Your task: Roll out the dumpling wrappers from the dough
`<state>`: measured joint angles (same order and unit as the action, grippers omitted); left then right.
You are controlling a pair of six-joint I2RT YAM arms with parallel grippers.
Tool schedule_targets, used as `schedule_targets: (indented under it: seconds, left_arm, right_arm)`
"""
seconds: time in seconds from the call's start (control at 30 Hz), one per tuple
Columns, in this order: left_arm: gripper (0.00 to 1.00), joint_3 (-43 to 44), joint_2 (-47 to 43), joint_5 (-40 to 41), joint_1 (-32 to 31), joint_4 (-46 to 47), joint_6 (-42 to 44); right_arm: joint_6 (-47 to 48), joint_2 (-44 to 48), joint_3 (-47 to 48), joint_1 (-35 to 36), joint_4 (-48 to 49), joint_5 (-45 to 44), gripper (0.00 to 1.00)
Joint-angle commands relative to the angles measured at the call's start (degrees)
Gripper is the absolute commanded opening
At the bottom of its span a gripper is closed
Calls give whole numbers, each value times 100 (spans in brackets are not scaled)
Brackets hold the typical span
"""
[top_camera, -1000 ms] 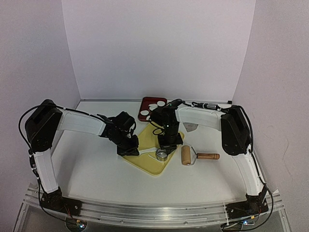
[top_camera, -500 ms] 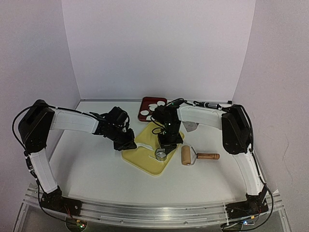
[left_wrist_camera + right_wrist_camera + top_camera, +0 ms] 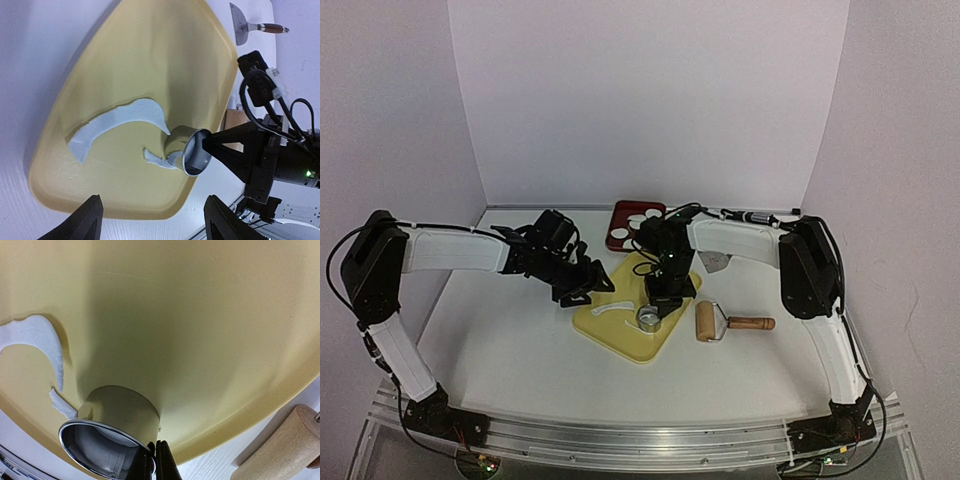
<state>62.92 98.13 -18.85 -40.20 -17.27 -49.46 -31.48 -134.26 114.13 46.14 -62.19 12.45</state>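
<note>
Dough (image 3: 611,310) lies as thin scraps on the yellow board (image 3: 625,342); from above we see it between the left end effector (image 3: 590,284) and right end effector (image 3: 654,308). Left wrist: fingers (image 3: 82,222) spread, scraps ahead. Right wrist: fingers (image 3: 150,462) pinched on the ring cutter (image 3: 120,415), perhaps dough inside.

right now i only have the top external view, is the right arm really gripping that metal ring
Observer: Yes; the right wrist view shows the right gripper with its jaws shut on the rim of the ring cutter.
Operator: any dough near it
Observer: A small dough scrap lies right by its base, with a larger crescent scrap further off on the yellow board.
Operator: left jaws holding anything
Observer: No; the left wrist view shows the left gripper open and empty.
</note>
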Motion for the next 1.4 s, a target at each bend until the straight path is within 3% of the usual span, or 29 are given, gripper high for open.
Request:
schedule_targets:
  seconds: [0.0,0.33,0.77,1.2,1.37]
  left_arm:
    - [69,39,-106,-503,-59,226,17]
    - [62,394,648,-1045,-67,125,-70]
    - [63,275,768,-1316,-67,1337,-1115]
    - [36,334,1139,-1328,-67,1530,-1631]
    - [32,338,1197,-1209,-63,1551,-1722]
  right_arm:
    - [-291,363,13,-58,303,261,0]
    - [-623,732,-247,-255,622,644,0]
    - [-956,1074,-511,-386,971,970,0]
    - [-960,1084,-562,-386,1030,1118,0]
    - [-961,1089,-597,-387,1068,1175,0]
